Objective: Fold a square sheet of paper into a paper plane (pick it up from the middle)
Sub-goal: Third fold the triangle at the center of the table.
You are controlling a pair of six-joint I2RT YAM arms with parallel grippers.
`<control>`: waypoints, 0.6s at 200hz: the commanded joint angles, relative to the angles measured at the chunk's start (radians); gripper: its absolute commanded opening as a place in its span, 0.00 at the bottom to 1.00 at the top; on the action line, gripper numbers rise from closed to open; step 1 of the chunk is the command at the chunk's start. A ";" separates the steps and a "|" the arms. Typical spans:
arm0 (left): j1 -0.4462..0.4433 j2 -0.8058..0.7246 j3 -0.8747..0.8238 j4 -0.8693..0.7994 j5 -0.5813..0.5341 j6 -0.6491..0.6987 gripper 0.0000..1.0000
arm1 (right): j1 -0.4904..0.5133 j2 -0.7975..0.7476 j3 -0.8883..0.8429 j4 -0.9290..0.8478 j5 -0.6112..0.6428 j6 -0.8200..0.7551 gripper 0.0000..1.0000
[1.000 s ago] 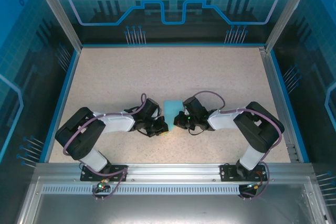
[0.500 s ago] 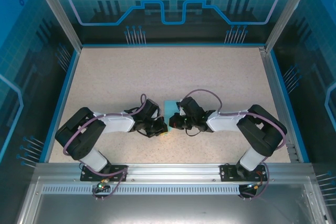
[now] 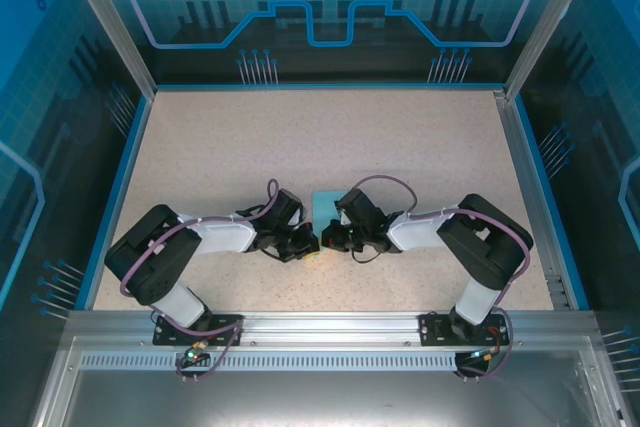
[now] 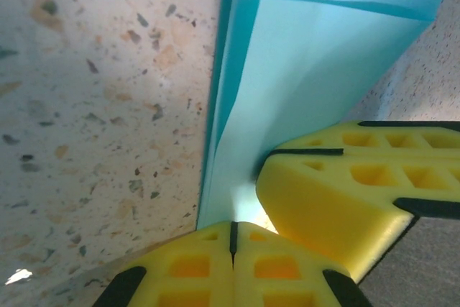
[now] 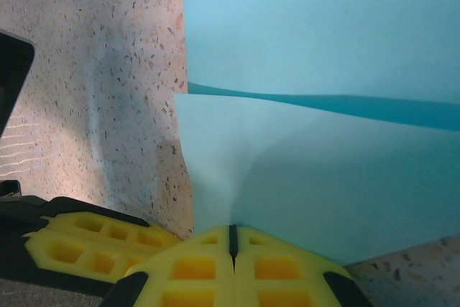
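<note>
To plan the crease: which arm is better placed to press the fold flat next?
Probably right: the right fingers, shut, lie on the folded paper; the left fingers sit at its edge.

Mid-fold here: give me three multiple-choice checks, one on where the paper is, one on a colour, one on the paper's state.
1. Where is the sheet? A) between the left pincer and the right pincer B) left of both C) right of both
2. What colour are the fingers? A) red B) white C) yellow
3. How is the sheet? A) flat, unfolded B) folded, layers overlapping C) crumpled into a ball
Answers: 1 A, the top view shows it between the two tips; 2 C, both wrist views show yellow; 3 B, a flap's edge crosses the layer beneath.
</note>
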 commanded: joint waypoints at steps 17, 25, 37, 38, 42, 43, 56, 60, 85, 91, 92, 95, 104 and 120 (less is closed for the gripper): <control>-0.008 0.029 -0.030 -0.180 -0.074 0.013 0.00 | -0.078 0.019 -0.001 -0.065 0.014 -0.056 0.03; -0.008 0.031 -0.030 -0.194 -0.073 0.017 0.00 | -0.099 0.021 -0.003 -0.070 0.011 -0.069 0.03; -0.008 0.035 -0.031 -0.209 -0.073 0.022 0.00 | -0.130 0.025 -0.004 -0.073 0.004 -0.088 0.03; -0.008 0.035 -0.031 -0.210 -0.073 0.022 0.00 | -0.130 0.025 -0.004 -0.073 0.004 -0.089 0.03; -0.008 0.036 -0.033 -0.213 -0.073 0.022 0.00 | -0.142 0.027 -0.006 -0.072 0.000 -0.093 0.03; -0.008 0.036 -0.033 -0.214 -0.073 0.023 0.00 | -0.144 0.027 -0.006 -0.072 0.000 -0.095 0.02; -0.007 0.041 -0.035 -0.220 -0.069 0.030 0.00 | -0.175 0.034 -0.008 -0.074 -0.008 -0.110 0.03; -0.008 0.042 -0.034 -0.222 -0.067 0.030 0.00 | -0.185 0.035 -0.008 -0.074 -0.011 -0.113 0.03; -0.008 0.045 -0.036 -0.226 -0.064 0.036 0.00 | -0.247 0.033 -0.010 -0.083 -0.013 -0.144 0.02; -0.008 0.045 -0.035 -0.224 -0.062 0.037 0.00 | -0.261 0.029 -0.012 -0.087 -0.013 -0.150 0.02; -0.008 0.045 -0.034 -0.224 -0.062 0.037 0.00 | -0.263 0.028 -0.011 -0.088 -0.012 -0.151 0.02; -0.007 0.046 -0.034 -0.224 -0.062 0.038 0.00 | -0.269 0.024 -0.010 -0.093 -0.010 -0.156 0.02; -0.007 0.047 -0.032 -0.224 -0.061 0.037 0.00 | -0.286 0.010 -0.005 -0.111 0.000 -0.169 0.02; -0.008 0.048 -0.028 -0.224 -0.061 0.040 0.00 | -0.302 -0.036 -0.001 -0.130 0.006 -0.183 0.02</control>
